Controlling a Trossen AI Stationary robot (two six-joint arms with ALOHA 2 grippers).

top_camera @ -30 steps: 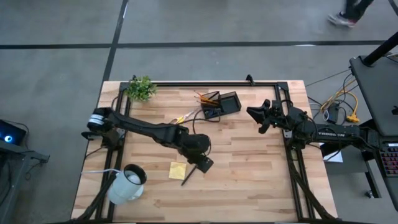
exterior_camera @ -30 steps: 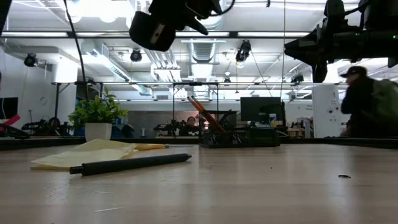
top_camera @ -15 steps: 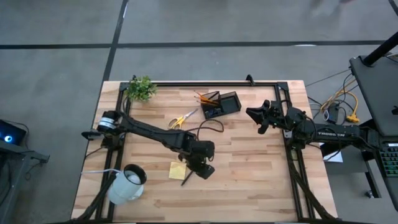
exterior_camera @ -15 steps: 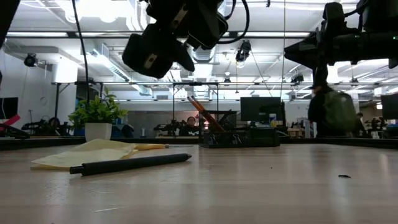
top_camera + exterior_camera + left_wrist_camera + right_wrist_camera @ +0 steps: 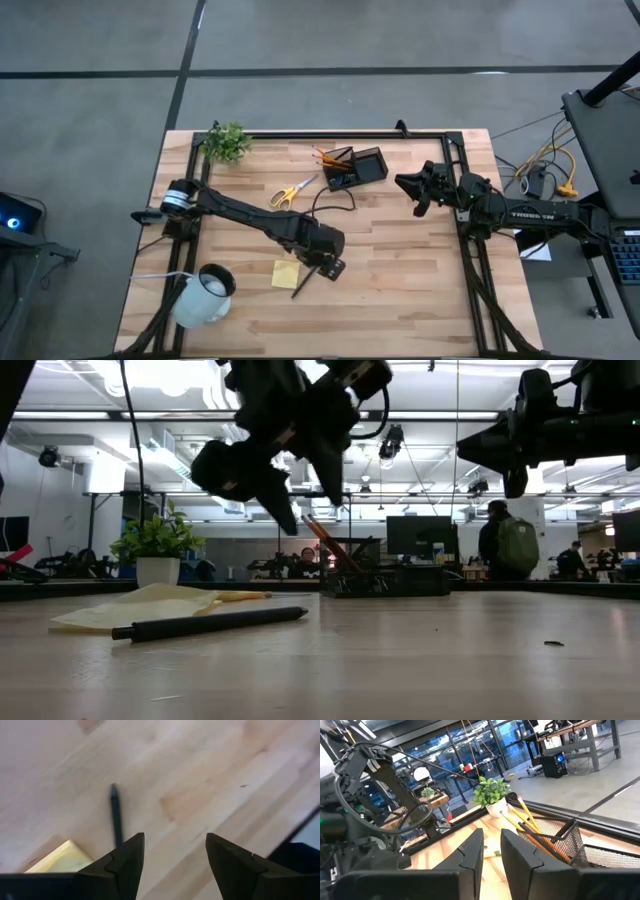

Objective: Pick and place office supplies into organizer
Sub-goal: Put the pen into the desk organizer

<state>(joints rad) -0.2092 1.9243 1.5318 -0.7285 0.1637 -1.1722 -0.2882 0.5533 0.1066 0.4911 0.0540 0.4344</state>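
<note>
A: Where is the left gripper (image 5: 331,268)?

B: Out over the middle of the desk (image 5: 400,290), hanging above the black pen (image 5: 303,283), clear of the wood in the low view. Its fingers (image 5: 125,865) are about half open with nothing between them. In the left wrist view the pen (image 5: 116,821) runs down behind the left finger, with a corner of the yellow sticky-note pad (image 5: 62,858) beside it.

A: And the pen itself?

B: Lying flat on the desk, just beside the sticky-note pad (image 5: 286,274), toward the front of the desk. The white mug (image 5: 207,292) stands upright farther to the left.

A: What about the rest of the supplies?

B: The yellow-handled scissors (image 5: 289,191) lie flat between the small green plant (image 5: 226,141) and the black mesh organizer (image 5: 355,168), which stands near the back edge. Orange pencils (image 5: 330,155) already stand tilted in one of its compartments; the right wrist view shows them leaning against the mesh wall (image 5: 555,837).

A: The right arm?

B: Its right gripper (image 5: 408,186) waits in the air to the right of the organizer, pointing toward it. The fingers (image 5: 470,852) are a little apart and hold nothing.
</note>
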